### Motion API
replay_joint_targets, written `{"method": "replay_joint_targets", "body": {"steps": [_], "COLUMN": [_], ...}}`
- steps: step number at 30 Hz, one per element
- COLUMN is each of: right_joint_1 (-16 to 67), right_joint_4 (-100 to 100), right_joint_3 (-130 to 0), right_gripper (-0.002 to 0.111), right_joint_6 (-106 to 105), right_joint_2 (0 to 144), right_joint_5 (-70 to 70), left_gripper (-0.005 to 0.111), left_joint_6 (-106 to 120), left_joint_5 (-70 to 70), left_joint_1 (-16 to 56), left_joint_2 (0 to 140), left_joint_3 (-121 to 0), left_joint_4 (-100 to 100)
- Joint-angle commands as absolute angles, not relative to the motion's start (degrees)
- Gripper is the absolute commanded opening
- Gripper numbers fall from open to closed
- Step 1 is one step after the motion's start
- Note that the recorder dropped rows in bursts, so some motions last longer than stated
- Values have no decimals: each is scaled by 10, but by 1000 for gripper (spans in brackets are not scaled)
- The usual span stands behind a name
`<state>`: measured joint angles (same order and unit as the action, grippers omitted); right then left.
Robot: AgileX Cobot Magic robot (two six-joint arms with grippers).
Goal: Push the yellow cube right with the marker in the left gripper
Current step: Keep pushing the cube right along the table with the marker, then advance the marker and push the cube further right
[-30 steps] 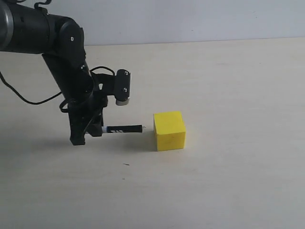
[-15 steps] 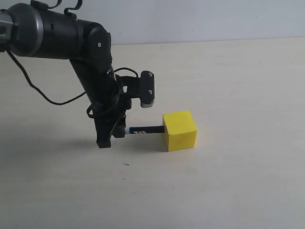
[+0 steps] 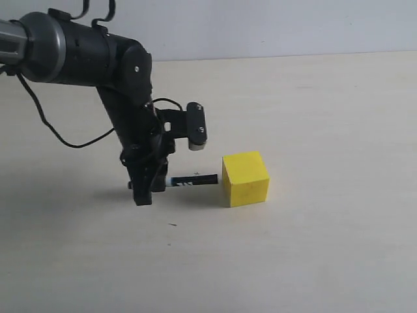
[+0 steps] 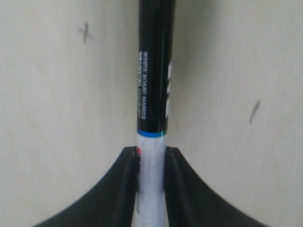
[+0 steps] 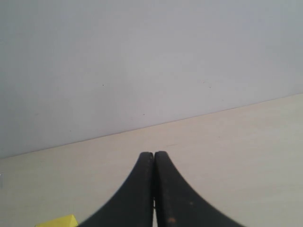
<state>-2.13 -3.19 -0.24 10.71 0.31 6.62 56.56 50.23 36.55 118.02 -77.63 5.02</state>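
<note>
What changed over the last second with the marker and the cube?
The left gripper swept right, and the marker pushed the cube a little to the right. The gripper then eased back left slightly, so the marker tip now appears to sit just short of the cube. Nothing was let go: the marker stays clamped and roughly level, and the cube keeps its orientation.

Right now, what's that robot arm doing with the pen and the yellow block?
The left end effector is clamped on a whiteboard marker, held level, low over the table. Its black cap points at the yellow cube, with a tiny gap between them. The right end effector is shut, holding nothing.
</note>
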Motion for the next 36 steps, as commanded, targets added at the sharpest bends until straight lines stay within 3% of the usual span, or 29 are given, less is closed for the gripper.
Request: {"method": "replay_joint_targets", "body": {"steps": [1, 16, 28, 36], "right_joint_1": [-25, -25, -25, -25], "right_joint_4": [-28, -28, -28, -28], "right_joint_3": [0, 0, 0, 0], "right_gripper": [0, 0, 0, 0], "right_joint_6": [106, 106, 106, 106], "right_joint_2": [0, 0, 0, 0], "right_joint_5": [63, 63, 63, 63], "left_gripper": [0, 0, 0, 0], "left_joint_6": [557, 513, 545, 533], "left_joint_5": [440, 508, 525, 607], "left_joint_1": [407, 366, 456, 411], "left_joint_2": [1193, 1200, 1231, 1235], "left_joint_3": [-793, -814, -908, -921], "left_joint_4": [65, -14, 9, 9]}}
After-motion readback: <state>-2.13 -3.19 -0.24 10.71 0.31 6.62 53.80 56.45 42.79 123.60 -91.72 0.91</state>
